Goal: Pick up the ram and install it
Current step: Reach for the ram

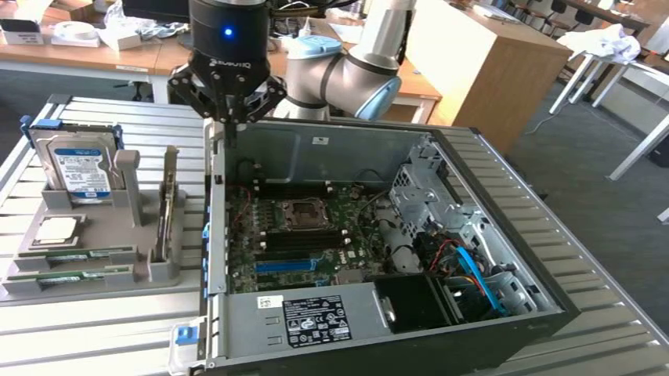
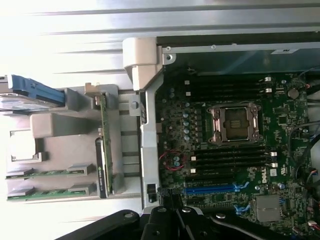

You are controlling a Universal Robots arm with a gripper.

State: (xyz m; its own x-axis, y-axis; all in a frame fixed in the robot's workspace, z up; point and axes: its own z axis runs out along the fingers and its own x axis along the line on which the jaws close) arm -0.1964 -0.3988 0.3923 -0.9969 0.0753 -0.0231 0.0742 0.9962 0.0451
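The gripper (image 1: pixel 231 135) is seen poised over the side wall of the open computer case (image 1: pixel 313 153), and its jaws are shut tight, closed on themselves. The motherboard (image 1: pixel 303 235) is laid out below the fingertips, toward the exterior view's right, with its processor socket (image 1: pixel 300 210) exposed. The ram (image 1: pixel 86 253) is found well apart from the gripper, down toward the exterior view's left, stood on its long edge in a slot of the gray holder (image 1: pixel 27 283). A second green stick (image 1: pixel 74 276) is lodged just beside it. A hard drive (image 1: pixel 78 168) is stood upright in the holder, nearer the gripper, and a processor chip (image 1: pixel 55 229) is set between drive and ram.
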